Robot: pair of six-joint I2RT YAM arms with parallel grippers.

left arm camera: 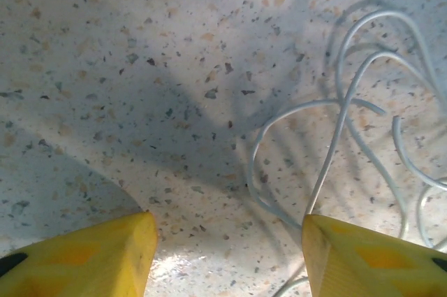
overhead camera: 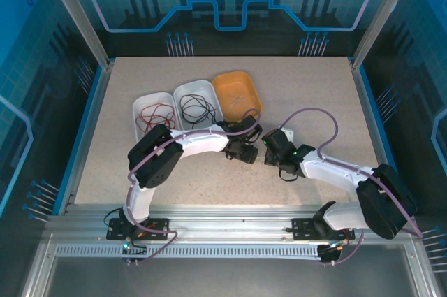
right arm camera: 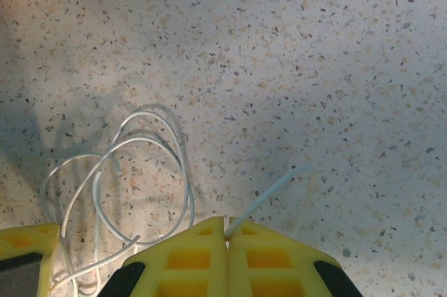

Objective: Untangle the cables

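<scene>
Just in front of the orange tray [overhead camera: 236, 93], the white cable [left arm camera: 342, 122], limp and light by its look, lies looped on the table [overhead camera: 314, 101], my right tool [right arm camera: 227, 241] pinched shut on its end, my left tool [left arm camera: 227, 255] half open, empty, astride one strand I'd grip.

Left arm [overhead camera: 195, 142]: elbow folded back near its base, forearm laid rightward toward table centre, wrist pitched down. I see the left gripper [left arm camera: 229, 226] with its jaws standing apart, nothing between them.

Right arm [overhead camera: 335, 170]: elbow out at far right, forearm reaching left. Right gripper [right arm camera: 227, 233] has its fingers pressed together, pinching a whitish cable [right arm camera: 269, 196] at the seam.

The two grippers sit near each other, facing.
</scene>
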